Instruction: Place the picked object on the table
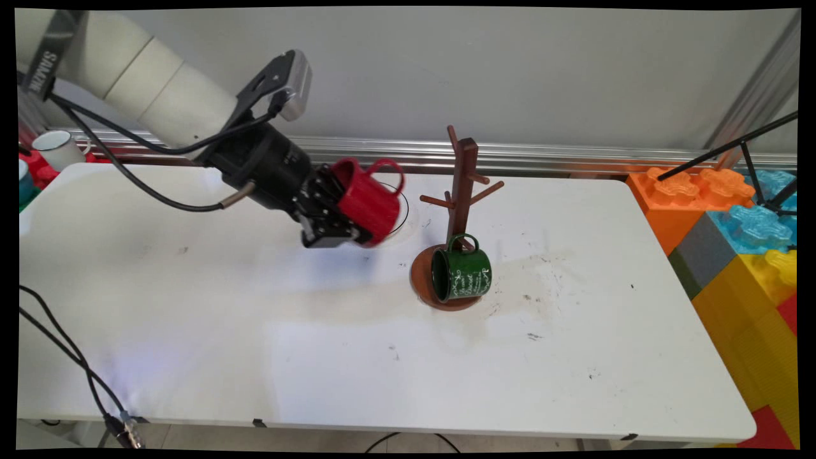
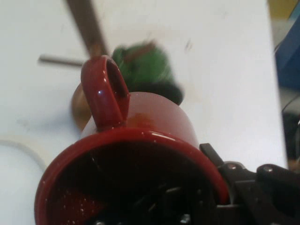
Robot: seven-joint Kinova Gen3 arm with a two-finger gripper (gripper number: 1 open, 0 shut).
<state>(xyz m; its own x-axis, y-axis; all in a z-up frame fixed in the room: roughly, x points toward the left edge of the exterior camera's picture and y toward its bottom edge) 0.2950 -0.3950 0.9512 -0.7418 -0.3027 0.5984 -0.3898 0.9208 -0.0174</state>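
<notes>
The claw [image 1: 341,220] pinches a red mug [image 1: 366,197] by its rim and holds it tilted above the white worktop [image 1: 255,331], handle uppermost. Just beyond it stands a wooden mug tree [image 1: 460,191], a green mug [image 1: 460,274] hanging from a low peg.

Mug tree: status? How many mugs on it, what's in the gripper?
Done: the green mug hangs by its handle from a low peg of the wooden mug tree. In hand: the gripper is shut on the red mug, held tilted above the table, left of the tree. Left: the red mug is on no peg; the upper pegs are bare.
</notes>
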